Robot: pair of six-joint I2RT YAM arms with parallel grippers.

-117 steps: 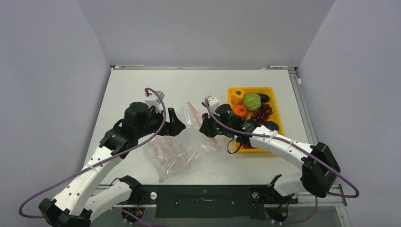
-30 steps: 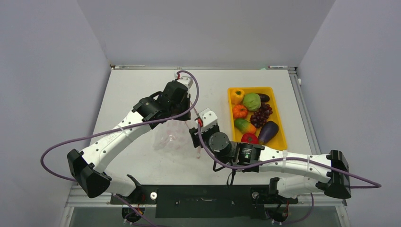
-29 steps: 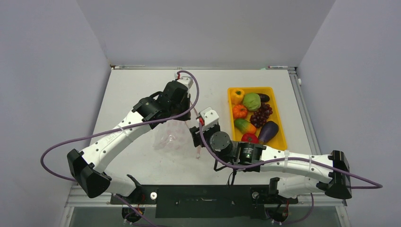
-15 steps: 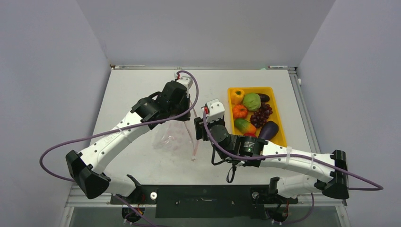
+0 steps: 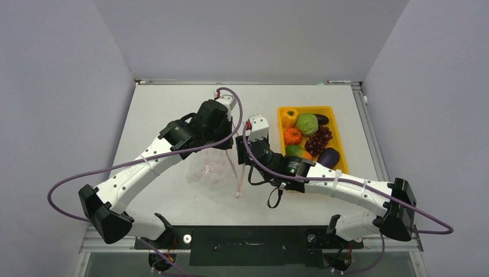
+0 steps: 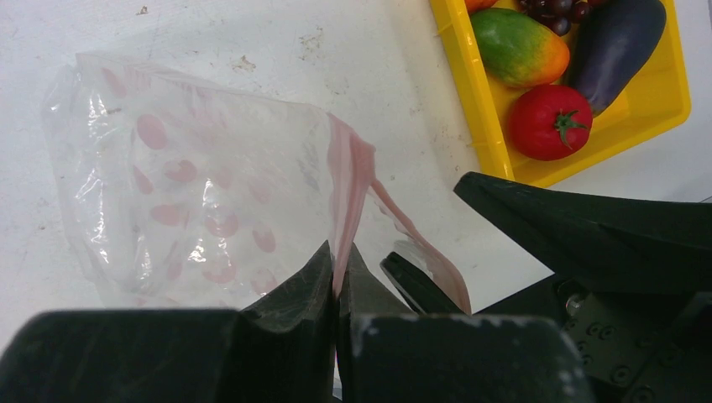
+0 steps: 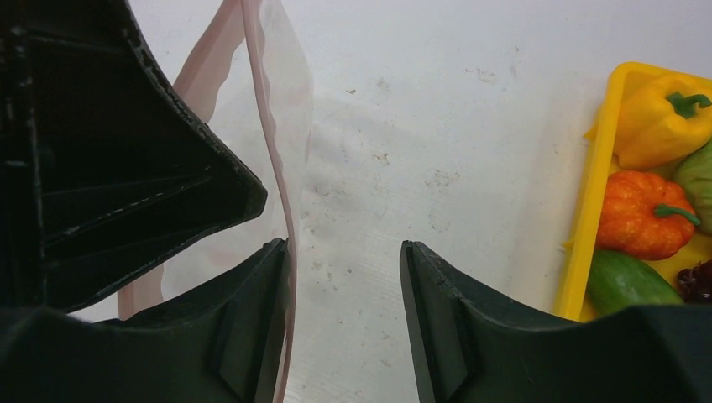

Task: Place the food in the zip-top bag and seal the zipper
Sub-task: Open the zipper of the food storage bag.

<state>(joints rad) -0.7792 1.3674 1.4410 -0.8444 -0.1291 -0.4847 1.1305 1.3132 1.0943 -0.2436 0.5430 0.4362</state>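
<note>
The zip-top bag (image 5: 209, 171) (image 6: 193, 193), clear with pink dots, hangs from my left gripper (image 5: 228, 146) (image 6: 337, 260). That gripper is shut on one lip of the pink zipper (image 6: 353, 168), and the other lip sags away (image 6: 420, 243). My right gripper (image 5: 241, 154) (image 7: 344, 252) is open right beside it. The loose zipper lip (image 7: 277, 159) lies against the inner face of its left finger. The food sits in the yellow tray (image 5: 305, 107): bell pepper (image 5: 289, 116) (image 7: 663, 122), grapes (image 5: 318, 138), eggplant (image 5: 328, 157) (image 6: 613, 42), small pumpkin (image 7: 646, 214).
The yellow tray (image 6: 495, 126) stands right of the bag, also holding a tomato (image 6: 550, 122) and a green-orange fruit (image 6: 516, 46). The right forearm (image 5: 340, 184) crosses in front of the tray. Walls close in the table on three sides.
The right gripper has risen beside the left gripper. The left gripper has closed on the zipper and hardly moved since.
</note>
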